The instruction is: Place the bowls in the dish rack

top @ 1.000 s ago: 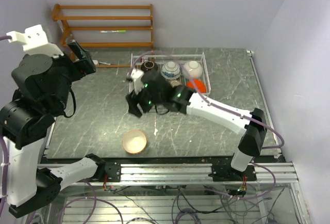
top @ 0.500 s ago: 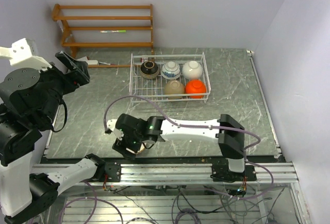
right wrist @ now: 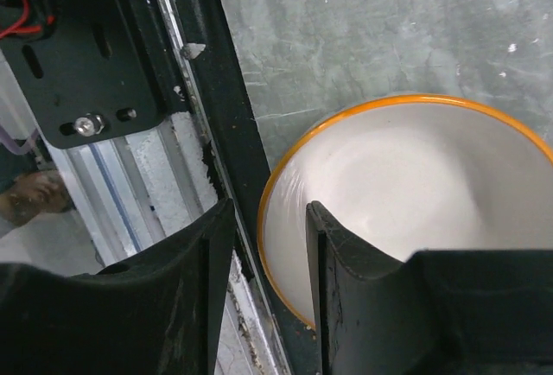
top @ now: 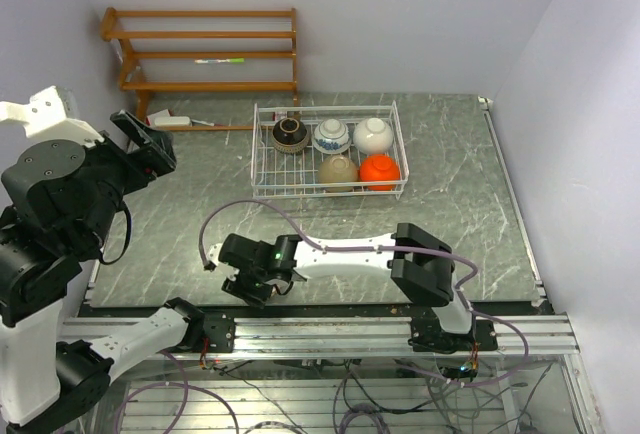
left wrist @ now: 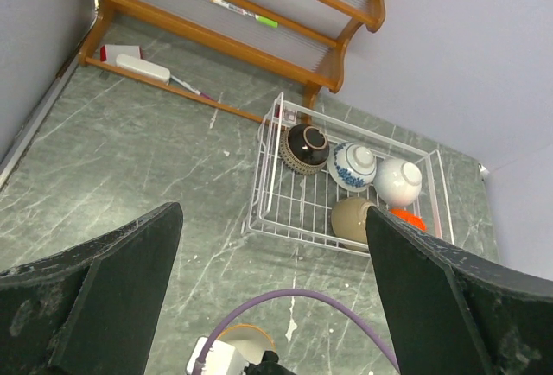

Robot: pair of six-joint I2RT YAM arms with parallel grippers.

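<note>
Grey marbled surface (top: 450, 184) ends just beside the orange-rimmed bowl (right wrist: 415, 185), at the near edge by the black rail (right wrist: 186, 90). My right end effector (right wrist: 270, 211) straddles its rim, narrow, not pinching. Bare surface lies between it and the dish rack (top: 255, 149), which holds five bowls (top: 340, 169). My left end effector (left wrist: 275, 211) hangs wide and empty.

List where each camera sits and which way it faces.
Top external: high behind the bases, looking down over the table; left gripper and right gripper show.
Left wrist: raised at the table's left, aimed down toward the dish rack; its spread fingers show.
Right wrist: low at the near edge, looking into the loose bowl; its fingers straddle the rim.
Shared: top and left wrist both show the rack holding five bowls.
</note>
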